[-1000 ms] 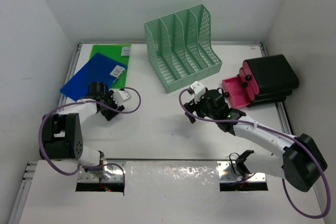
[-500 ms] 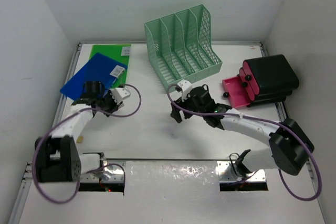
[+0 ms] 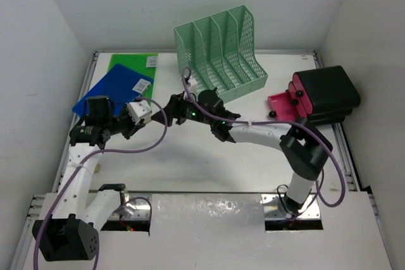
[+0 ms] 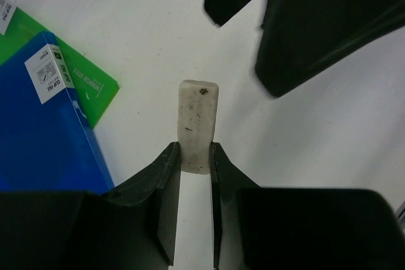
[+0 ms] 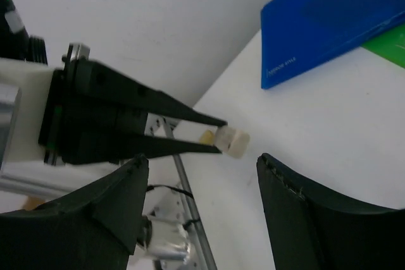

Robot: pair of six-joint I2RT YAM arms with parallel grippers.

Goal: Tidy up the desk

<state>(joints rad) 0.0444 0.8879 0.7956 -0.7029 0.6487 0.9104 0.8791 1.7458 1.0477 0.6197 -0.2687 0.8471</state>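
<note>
White table [image 3: 190, 159], silver-railed, spans the walled cell beneath 2 arms. Above it the left gripper [image 4: 194, 153] pinches a small white block [image 4: 199, 115], while the right gripper [image 5: 202, 158], jaws spread, faces that block nearby.

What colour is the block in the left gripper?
The block is off-white, faintly speckled; left wrist view shows it best.

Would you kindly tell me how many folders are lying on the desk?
2. A blue folder lies at the far-left corner of the desk, overlapping a green folder just behind it. Others could be hidden underneath.
</note>
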